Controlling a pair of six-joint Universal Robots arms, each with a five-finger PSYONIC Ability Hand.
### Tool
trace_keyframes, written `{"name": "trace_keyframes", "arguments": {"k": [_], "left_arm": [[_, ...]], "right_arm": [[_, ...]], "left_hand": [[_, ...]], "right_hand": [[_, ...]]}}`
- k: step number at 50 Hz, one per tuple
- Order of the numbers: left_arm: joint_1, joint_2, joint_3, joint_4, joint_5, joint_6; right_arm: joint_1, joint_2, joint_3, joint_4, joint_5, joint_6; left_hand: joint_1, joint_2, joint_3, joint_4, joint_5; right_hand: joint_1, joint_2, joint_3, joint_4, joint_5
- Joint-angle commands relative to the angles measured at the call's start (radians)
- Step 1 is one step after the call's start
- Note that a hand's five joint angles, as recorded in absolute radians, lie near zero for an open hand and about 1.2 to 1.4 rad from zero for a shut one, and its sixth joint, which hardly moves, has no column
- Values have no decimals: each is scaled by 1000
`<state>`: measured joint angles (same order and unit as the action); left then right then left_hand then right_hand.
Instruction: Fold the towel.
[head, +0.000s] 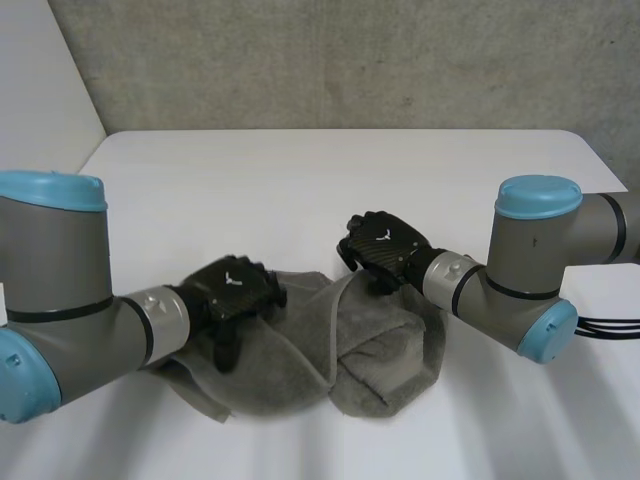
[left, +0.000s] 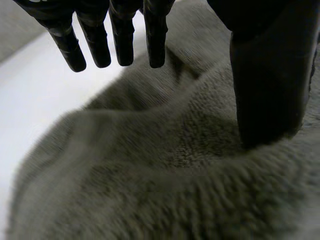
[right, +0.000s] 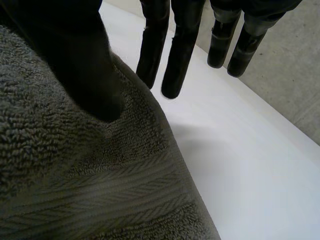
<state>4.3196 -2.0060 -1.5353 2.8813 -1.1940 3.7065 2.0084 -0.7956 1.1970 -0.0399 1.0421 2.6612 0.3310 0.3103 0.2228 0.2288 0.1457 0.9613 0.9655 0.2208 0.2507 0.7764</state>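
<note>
Left hand (head: 232, 295), fingers (left: 95, 40) straight and slightly spread, thumb (left: 267, 90) pressing a crumpled grey towel (head: 290, 360) at the white table's (head: 300, 190) near middle. Right hand (head: 385, 245), fingers straight and unclenched, thumb on the towel's far right edge. Concrete wall (head: 350, 60) behind.

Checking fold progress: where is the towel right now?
Head view: the towel lies crumpled on the table, near and central, left hand on its left part, right hand over its far right edge.
</note>
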Motion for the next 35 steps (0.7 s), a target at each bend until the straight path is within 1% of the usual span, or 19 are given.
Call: {"name": "trace_keyframes", "arguments": {"k": [1, 2, 4, 6, 10, 11, 12, 13, 14, 15, 17, 18, 20, 24, 35], "left_arm": [[2, -23, 1, -33, 4, 6], [2, -23, 1, -33, 4, 6], [2, -23, 18, -33, 2, 6], [2, -23, 26, -36, 1, 4], [-1, -23, 27, -39, -4, 4], [-1, -23, 27, -39, -4, 4], [-3, -23, 26, -40, -4, 4], [-4, -22, 21, -40, -6, 4], [-5, -22, 21, -40, -6, 4], [-6, -22, 18, -42, -7, 4], [-8, -20, 14, -42, -7, 4], [-8, -20, 11, -43, -9, 4], [-8, -20, 9, -43, -9, 4], [-3, -19, 7, -43, -10, 6], [-3, -23, 12, -40, -6, 6]], "right_arm": [[1, -7, 4, -2, -24, 2], [0, -10, 7, -2, -28, 2], [-2, -17, 12, -2, -30, 2], [-13, -33, 26, -2, -31, 5], [-25, -51, 49, -5, -22, 6], [-30, -59, 61, -9, -14, 8], [-30, -63, 70, -17, -7, 8], [-30, -63, 70, -17, -7, 8], [-30, -66, 81, -29, 13, 8], [-30, -67, 81, -29, 13, 8], [-30, -73, 98, -55, 68, 9], [-30, -73, 98, -55, 69, 9], [-30, -79, 113, -67, 96, 9], [-30, -79, 118, -67, 98, 11], [-30, -53, 125, -67, 78, 17]], "left_hand": [[79, 100, -48, -54, 90], [79, 100, -48, -54, 90], [173, 193, -48, -54, 184], [214, 235, -48, -54, 225], [226, 247, -48, -54, 237], [226, 247, -48, -54, 237], [226, 247, -48, -54, 237], [229, 250, -48, -54, 240], [229, 250, -48, -54, 240], [238, 258, -48, -54, 248], [241, 261, -48, -54, 251], [241, 261, -48, -54, 251], [241, 261, -48, -54, 251], [223, 244, -48, -54, 234], [220, 241, -48, -54, 231]], "right_hand": [[435, 431, -46, -76, 445], [435, 431, -46, -76, 445], [435, 431, -46, -76, 445], [435, 431, -46, -76, 445], [435, 431, -46, -76, 445], [340, 336, -46, -76, 350], [-85, -89, -46, -76, -75], [-89, -94, -46, -76, -79], [-308, -312, -46, -76, -297], [-310, -314, -46, -76, -299], [-447, -451, -46, -76, -437], [-448, -452, -46, -76, -437], [-553, -557, -46, -76, -543], [-615, -619, -46, -76, -605], [-550, -555, -46, -76, -540]]}}
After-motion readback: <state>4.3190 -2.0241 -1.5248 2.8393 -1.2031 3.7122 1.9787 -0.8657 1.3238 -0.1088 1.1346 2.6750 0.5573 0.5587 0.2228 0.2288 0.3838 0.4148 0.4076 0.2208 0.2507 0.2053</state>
